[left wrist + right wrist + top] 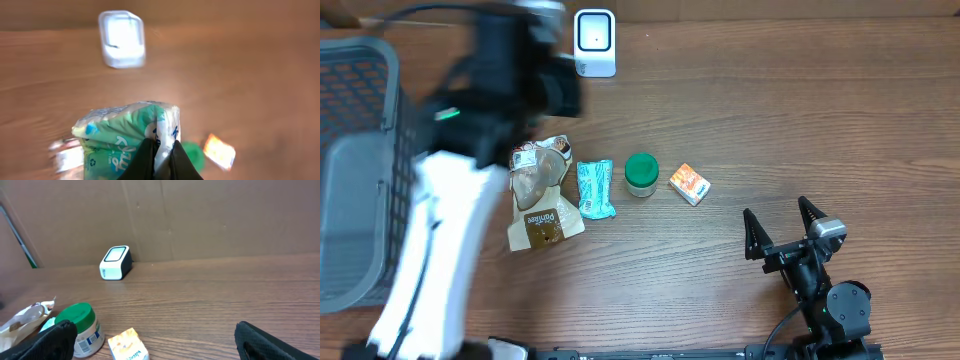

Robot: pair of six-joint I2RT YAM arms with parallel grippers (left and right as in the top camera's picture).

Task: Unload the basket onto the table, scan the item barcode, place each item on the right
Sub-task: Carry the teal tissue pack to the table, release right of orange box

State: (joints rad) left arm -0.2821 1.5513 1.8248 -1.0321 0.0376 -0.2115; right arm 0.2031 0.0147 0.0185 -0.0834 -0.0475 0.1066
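Green packet (125,131), far end toward scanner (122,39)

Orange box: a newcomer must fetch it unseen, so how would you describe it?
On the wooden table, a row of groceries lies in front of the white scanner. The orange box ends that row on the right hand's side, beside the green-lidded jar. It is the only orange, boxy item there.
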